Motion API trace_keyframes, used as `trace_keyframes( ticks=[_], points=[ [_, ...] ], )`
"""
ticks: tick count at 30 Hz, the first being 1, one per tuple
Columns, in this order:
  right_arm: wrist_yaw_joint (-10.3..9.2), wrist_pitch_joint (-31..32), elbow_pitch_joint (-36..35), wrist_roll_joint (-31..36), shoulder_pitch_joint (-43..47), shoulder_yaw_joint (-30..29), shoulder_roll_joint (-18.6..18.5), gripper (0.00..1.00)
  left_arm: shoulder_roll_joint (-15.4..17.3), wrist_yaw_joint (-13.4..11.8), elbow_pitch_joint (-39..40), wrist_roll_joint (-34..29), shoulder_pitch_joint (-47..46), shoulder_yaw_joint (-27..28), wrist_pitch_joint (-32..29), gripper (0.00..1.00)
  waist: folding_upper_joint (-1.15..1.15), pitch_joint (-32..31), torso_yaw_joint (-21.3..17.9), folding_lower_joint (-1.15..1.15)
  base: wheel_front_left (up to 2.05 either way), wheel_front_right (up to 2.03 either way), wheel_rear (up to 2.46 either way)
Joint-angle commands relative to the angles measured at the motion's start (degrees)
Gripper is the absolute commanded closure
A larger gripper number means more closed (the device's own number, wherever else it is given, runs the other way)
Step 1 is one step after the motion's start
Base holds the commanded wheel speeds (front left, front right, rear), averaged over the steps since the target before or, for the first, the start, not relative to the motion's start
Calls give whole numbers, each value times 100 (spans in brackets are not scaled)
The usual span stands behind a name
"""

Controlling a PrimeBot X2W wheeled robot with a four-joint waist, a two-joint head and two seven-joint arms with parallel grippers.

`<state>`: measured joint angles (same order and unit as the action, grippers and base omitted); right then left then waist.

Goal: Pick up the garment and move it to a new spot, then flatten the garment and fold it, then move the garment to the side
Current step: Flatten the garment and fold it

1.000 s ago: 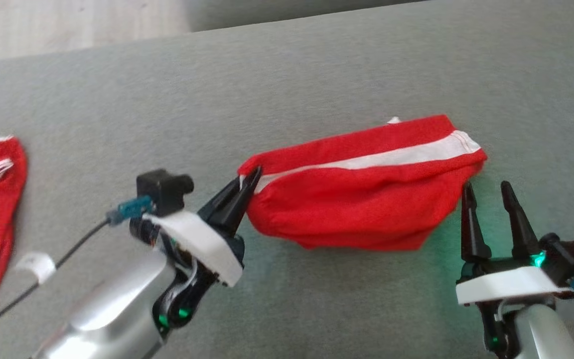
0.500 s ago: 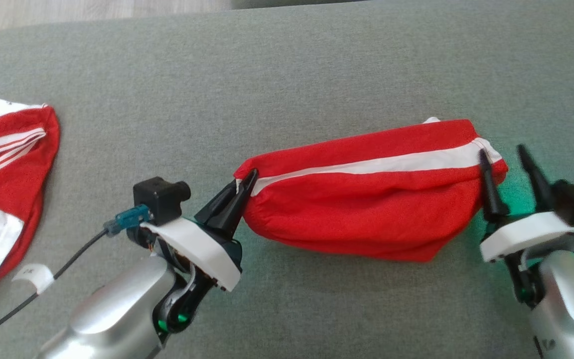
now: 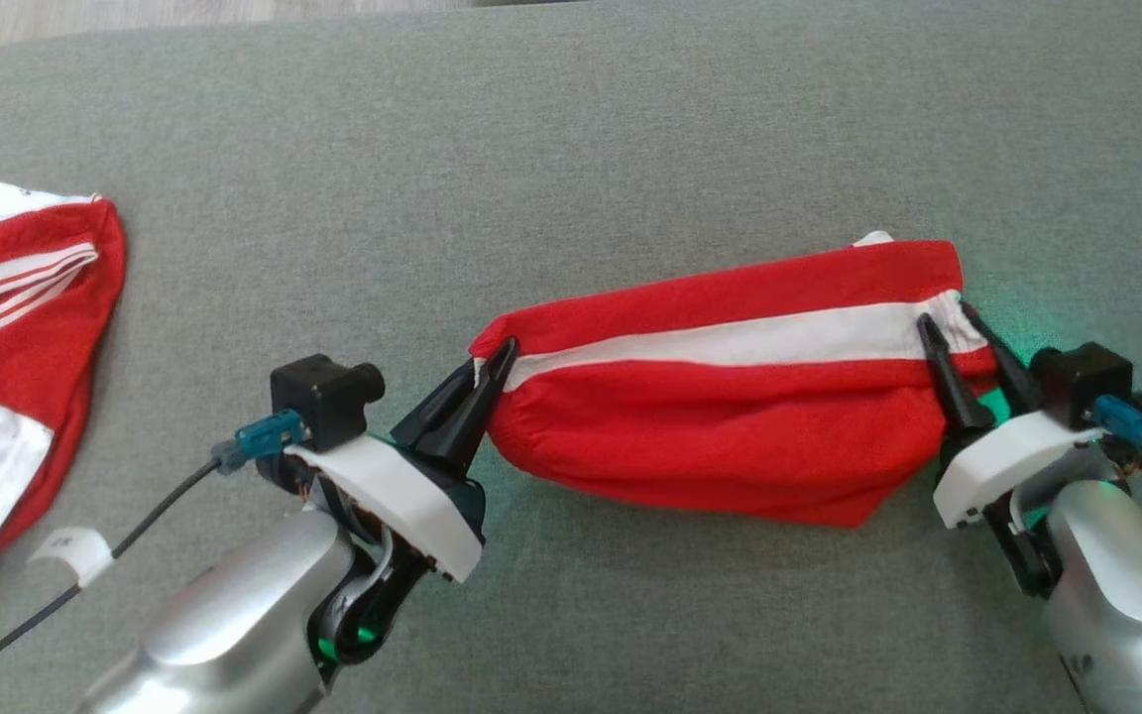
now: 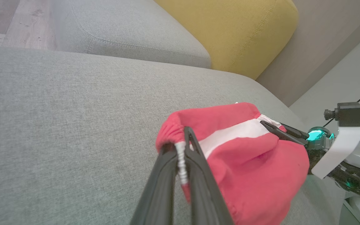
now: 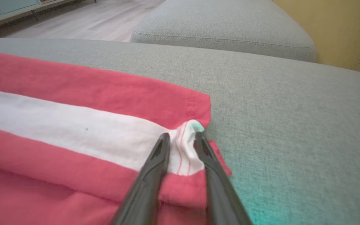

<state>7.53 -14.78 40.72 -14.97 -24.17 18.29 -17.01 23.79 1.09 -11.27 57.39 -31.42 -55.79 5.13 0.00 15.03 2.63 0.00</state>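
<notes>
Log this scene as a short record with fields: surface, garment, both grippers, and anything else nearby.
Surface: grey sofa cushion
Item: red garment with a white band, lying lengthwise between the grippers
Left: left gripper shut on the red garment's left end
Right: right gripper closing around the bunched right end of the white band
Nearby: second garment, red and white, at the far left; yellow cushion beyond

second red-and-white cloth point(image 3: 6, 327) far left of the left fingers point(image 3: 462, 402), cut off by the frame edge, garment point(image 3: 730, 416) hem bunched between the right fingers point(image 3: 940, 372), straddled but not yet clamped, its underside hidden
</notes>
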Motion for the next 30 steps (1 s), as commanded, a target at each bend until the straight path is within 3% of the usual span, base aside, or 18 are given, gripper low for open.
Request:
trace_keyframes(
  ticks=[1,5,6,12,19,26,30],
  points=[
    [-4,-21,-64,-8,-175,110,-80,65,104,20,107,-44,-240,176,59,100,0,-3,7,0,0,0,0],
    [-4,-21,41,-34,-250,171,-84,97,106,17,101,-43,-235,172,74,100,0,4,16,0,0,0,0],
    [-4,-21,18,-26,-267,166,-88,98,111,12,101,-50,-235,173,85,100,0,7,13,0,0,0,0],
    [-4,-21,-503,-3,-422,-268,-122,100,203,-25,174,-261,-511,274,224,100,0,78,-74,0,0,0,0],
    [-4,-22,-1359,-309,-1380,-1020,-358,100,275,-23,180,-1122,-2141,494,197,100,0,537,-429,0,0,0,0],
    [-4,-22,-1874,-234,-2875,-1644,-764,100,-243,59,-472,-2023,-4234,803,680,100,0,1147,-821,0,0,0,0],
    [-4,-22,-2118,-148,-2998,-1929,-726,100,-505,114,-784,-2242,-4585,875,894,100,0,1303,-953,0,0,0,0]
  ],
)
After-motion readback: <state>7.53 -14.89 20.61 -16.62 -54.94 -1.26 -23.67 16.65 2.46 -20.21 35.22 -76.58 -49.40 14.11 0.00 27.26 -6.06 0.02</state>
